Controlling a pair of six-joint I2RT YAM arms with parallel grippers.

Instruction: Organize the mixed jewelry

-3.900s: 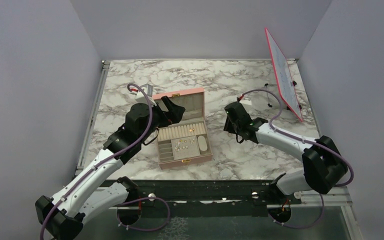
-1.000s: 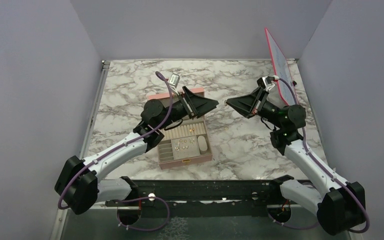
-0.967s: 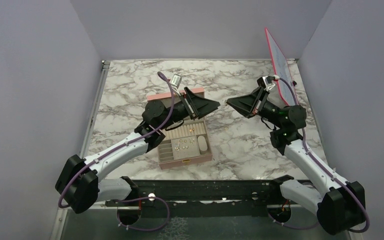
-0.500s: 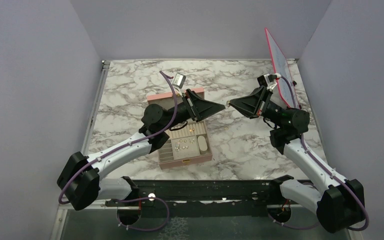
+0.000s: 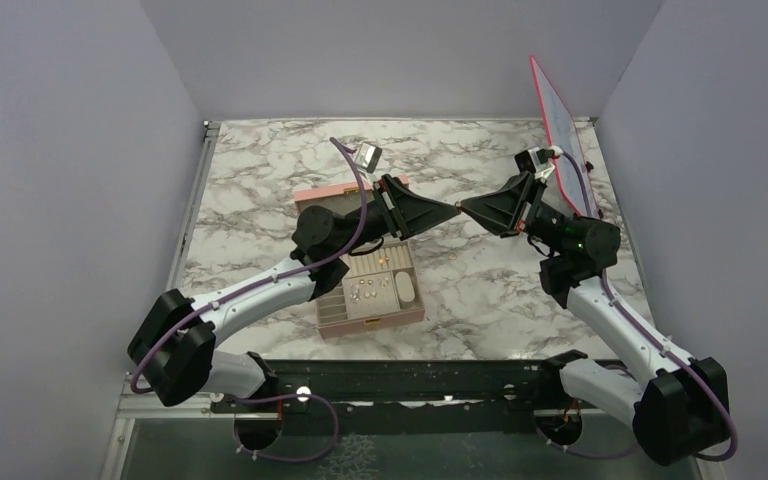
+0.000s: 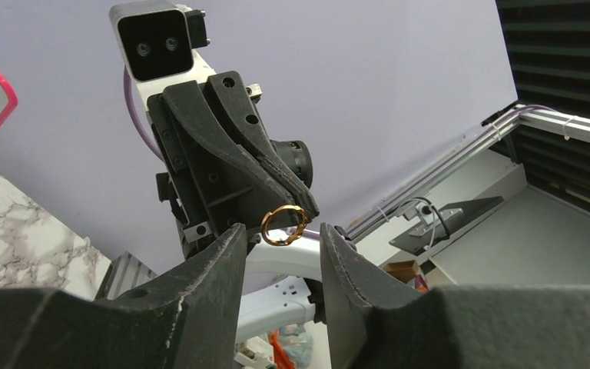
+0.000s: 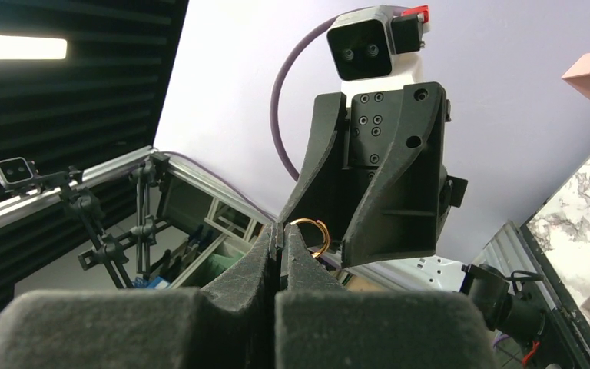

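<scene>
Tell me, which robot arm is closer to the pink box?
Left. The left arm passes right over the back of the pink box. The right arm is off to the box's right, its tool up in the air pinching a gold ring.

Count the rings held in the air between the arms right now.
1. A gold ring is pinched by the right gripper, jaws shut, and sits between the open jaws of the left gripper. The pieces in the pink box are too small to identify.
</scene>
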